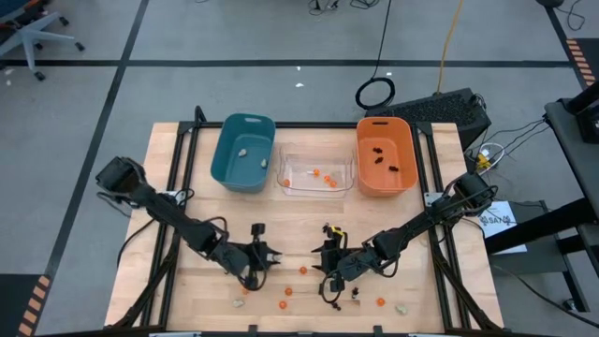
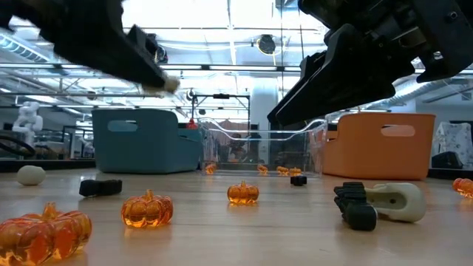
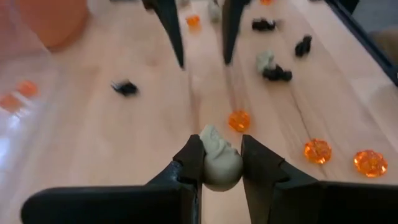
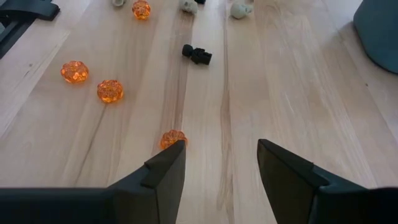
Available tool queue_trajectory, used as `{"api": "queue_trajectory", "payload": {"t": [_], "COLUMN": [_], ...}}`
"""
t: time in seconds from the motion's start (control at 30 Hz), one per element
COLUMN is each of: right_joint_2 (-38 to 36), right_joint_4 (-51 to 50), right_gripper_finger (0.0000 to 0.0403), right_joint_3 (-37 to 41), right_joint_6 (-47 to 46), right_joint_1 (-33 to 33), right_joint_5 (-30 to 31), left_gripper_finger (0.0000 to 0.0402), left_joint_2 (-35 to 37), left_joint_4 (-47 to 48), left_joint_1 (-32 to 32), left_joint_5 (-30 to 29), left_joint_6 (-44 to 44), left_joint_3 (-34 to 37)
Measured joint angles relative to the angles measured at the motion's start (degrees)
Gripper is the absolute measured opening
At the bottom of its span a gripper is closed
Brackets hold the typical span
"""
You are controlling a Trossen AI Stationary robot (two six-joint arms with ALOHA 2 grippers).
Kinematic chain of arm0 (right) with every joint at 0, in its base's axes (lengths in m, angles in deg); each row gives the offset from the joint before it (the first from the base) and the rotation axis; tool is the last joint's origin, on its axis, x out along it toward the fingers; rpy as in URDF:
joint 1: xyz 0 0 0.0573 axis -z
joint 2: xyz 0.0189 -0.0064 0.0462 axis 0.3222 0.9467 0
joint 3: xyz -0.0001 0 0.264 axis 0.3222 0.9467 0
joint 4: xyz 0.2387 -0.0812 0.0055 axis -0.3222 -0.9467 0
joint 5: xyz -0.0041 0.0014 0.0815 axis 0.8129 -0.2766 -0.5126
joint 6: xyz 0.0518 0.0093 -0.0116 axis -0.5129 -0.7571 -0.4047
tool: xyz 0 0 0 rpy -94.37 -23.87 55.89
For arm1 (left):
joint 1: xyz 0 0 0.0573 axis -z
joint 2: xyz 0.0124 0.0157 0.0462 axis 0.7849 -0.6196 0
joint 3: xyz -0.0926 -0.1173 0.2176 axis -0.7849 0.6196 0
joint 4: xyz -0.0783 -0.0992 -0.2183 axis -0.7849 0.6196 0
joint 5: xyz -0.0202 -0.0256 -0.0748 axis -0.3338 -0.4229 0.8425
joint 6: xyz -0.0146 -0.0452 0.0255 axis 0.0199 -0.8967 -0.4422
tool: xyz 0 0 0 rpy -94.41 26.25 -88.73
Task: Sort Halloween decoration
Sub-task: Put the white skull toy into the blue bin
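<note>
Left tool (image 3: 221, 163) clamped on a white piece; right tool (image 4: 221, 163) spread, both low

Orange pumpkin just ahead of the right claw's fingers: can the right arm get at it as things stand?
Probably yes. The right claw is open and empty, the pumpkin lies on bare wood beside one fingertip, and nothing sits between them; a small sideways shift should centre it.

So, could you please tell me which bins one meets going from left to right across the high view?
teal bin → clear bin → orange bin
</note>
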Motion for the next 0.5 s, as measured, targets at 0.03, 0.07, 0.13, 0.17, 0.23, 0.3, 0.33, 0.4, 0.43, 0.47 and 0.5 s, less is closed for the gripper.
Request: {"api": "queue_trajectory", "payload": {"t": [0.03, 0.07, 0.13, 0.17, 0.23, 0.3, 0.33, 0.4, 0.43, 0.47, 0.5], "right_joint_2": [0.0, 0.0, 0.0, 0.0, 0.0, 0.0, 0.0, 0.0, 0.0, 0.0, 0.0], "right_joint_4": [0.0, 0.0, 0.02, 0.03, 0.11, 0.18, 0.22, 0.26, 0.28, 0.36, 0.42], "right_gripper_finger": [0.0183, 0.0183, 0.0183, 0.0183, 0.0183, 0.0183, 0.0183, 0.0183, 0.0183, 0.0183, 0.0183], "right_joint_3": [0.0, -0.01, -0.02, -0.02, -0.02, -0.02, -0.02, -0.02, -0.02, -0.02, -0.02], "right_joint_6": [0.0, 0.0, 0.0, 0.0, 0.0, 0.0, 0.0, 0.0, 0.0, 0.0, 0.0], "right_joint_1": [0.0, 0.0, 0.0, 0.0, 0.0, -0.02, 0.0, -0.01, 0.0, -0.01, 0.0], "right_joint_5": [0.0, 0.0, 0.02, 0.02, 0.04, 0.04, 0.04, 0.05, 0.06, 0.08, 0.08], "left_gripper_finger": [0.0066, 0.0066, 0.0066, 0.0066, 0.0066, 0.0066, 0.0066, 0.0066, 0.0066, 0.0066, 0.0066], "left_joint_2": [1.27, 2.47, 4.85, 6.13, 8.46, 10.56, 11.42, 13.02, 13.74, 14.42, 15.0], "left_joint_4": [0.97, 2.03, 3.78, 4.56, 5.52, 7.03, 7.5, 7.39, 7.43, 7.42, 7.38], "left_joint_1": [0.0, 0.0, 0.0, 0.0, -0.07, -0.06, -0.06, -0.11, -0.11, -0.11, -0.12], "left_joint_5": [-0.66, -1.09, -2.0, -2.57, -3.81, -4.71, -4.95, -5.61, -5.72, -5.73, -5.75], "left_joint_6": [1.54, 3.01, 5.91, 7.41, 10.57, 14.0, 15.82, 19.47, 21.21, 22.89, 24.4], "left_joint_3": [-0.01, 0.0, -0.02, 0.0, -0.02, -0.02, -0.02, -0.02, -0.02, -0.02, -0.02]}}
